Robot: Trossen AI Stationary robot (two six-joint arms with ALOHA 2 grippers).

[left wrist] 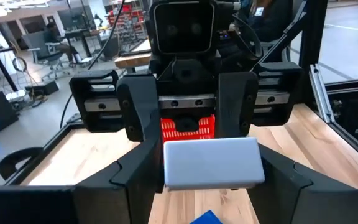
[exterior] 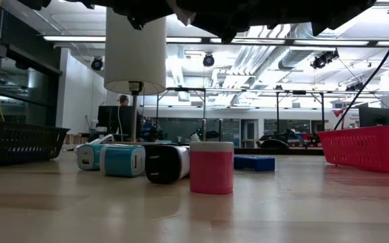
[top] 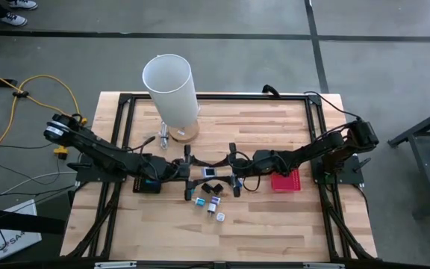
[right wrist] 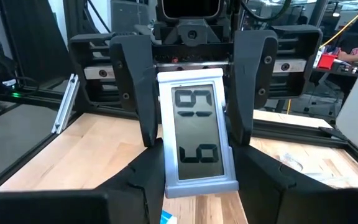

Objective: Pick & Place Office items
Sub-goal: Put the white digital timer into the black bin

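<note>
One small display [top: 209, 172] [right wrist: 196, 138] hangs at centre frame in the high view, between both claws. Its face shows two large segment digits lying sideways, roughly a 6 and a 9; no brand is readable. Its plain grey back [left wrist: 211, 162] faces the left wrist camera.

Left gripper [top: 189, 173] is open, not gripping it. Right gripper [top: 234, 176] looks closed on it, from the opposite side.

Several loose pieces [top: 215, 203] lie just below centre: teal [exterior: 122, 160], black [exterior: 167, 164], pink-and-white [exterior: 211, 167], blue [exterior: 254, 163].

Red basket [top: 284, 181] sits right of centre; tall white cylinder [top: 170, 88] is upper centre.
</note>
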